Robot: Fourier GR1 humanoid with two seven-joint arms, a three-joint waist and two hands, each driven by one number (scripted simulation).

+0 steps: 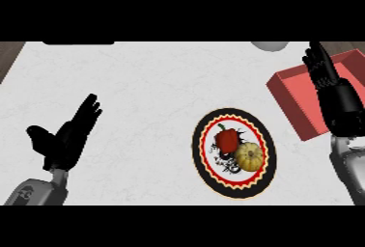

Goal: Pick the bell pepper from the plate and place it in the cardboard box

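Observation:
A red bell pepper (pixel 228 140) lies on a round plate (pixel 205 159) with a black rim and a red and yellow zigzag band, right of the counter's middle. A small yellow pumpkin (pixel 250 157) sits beside the pepper, touching its lower right side. The box (pixel 298 99) is red and open-topped, at the right edge beyond the plate. My right hand (pixel 335 91) hovers over the box, open with straight fingers pointing away from me, well clear of the pepper. My left hand (pixel 68 135) rests open at the lower left, fingers up.
The counter top (pixel 143 87) is white marble. A pale round object (pixel 270 46) shows at the far edge, and a dark object (pixel 78 42) at the far left. Wooden floor (pixel 8 55) shows past the left edge.

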